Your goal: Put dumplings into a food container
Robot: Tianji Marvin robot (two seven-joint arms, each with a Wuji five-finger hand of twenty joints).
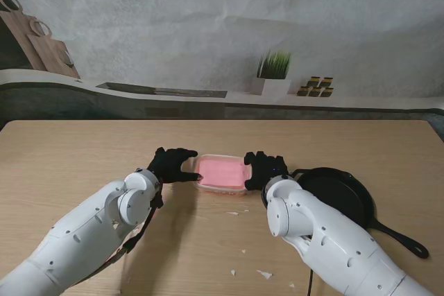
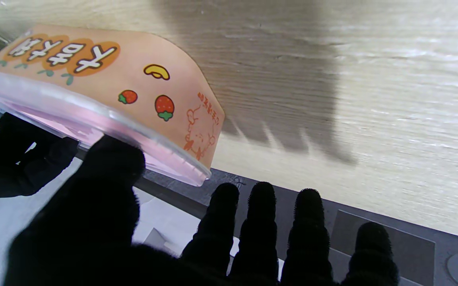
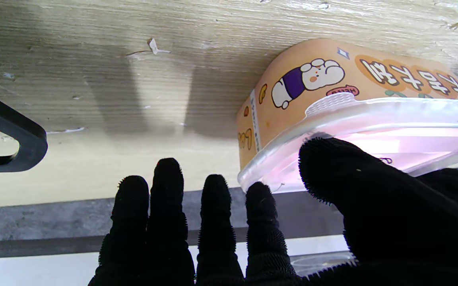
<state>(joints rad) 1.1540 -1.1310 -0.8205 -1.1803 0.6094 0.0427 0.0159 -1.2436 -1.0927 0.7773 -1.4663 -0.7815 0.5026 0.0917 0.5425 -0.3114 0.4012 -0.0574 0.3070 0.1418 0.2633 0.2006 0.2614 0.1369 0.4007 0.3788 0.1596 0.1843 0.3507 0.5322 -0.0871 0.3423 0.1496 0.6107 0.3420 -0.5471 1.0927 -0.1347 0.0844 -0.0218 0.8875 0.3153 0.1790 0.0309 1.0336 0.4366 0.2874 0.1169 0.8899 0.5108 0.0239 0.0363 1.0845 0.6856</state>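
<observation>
Stand view. A wooden table [image 1: 83, 150] with a pink-lidded food box [image 1: 222, 172] at its middle. The left hand [image 1: 172, 165], in a black glove, sits at the box's left end, thumb reaching onto the lid edge. The right hand [image 1: 264, 169], also gloved, is at the box's right end, fingers bent over the rim. A black frying pan [image 1: 340, 195] lies just right of the right hand, its handle pointing toward the near right corner. White scraps [image 1: 263, 274] dot the table nearer to me. Dumplings cannot be made out anywhere.

Left wrist view. The box [image 2: 149, 91] shows an orange printed side with strawberries and a clear lid [image 2: 94, 115] over a pink interior. The left hand [image 2: 141, 238] has its thumb [image 2: 111, 159] pressed against the lid rim; the four fingers [image 2: 261, 222] are straight, slightly apart, and clear of the box. Loose contact, not a closed grasp.

Right wrist view. The box [image 3: 292, 79] shows a cartoon figure on its orange side. The right hand [image 3: 276, 238] has its thumb [image 3: 332, 167] laid on the clear lid [image 3: 412, 119]; the fingertip [image 3: 259, 198] nearest the thumb touches the lid corner, the other three stretch out beside it, free of the box. The pan handle's loop [image 3: 10, 139] shows at the frame edge. Hand spread, holding nothing firmly.
</observation>
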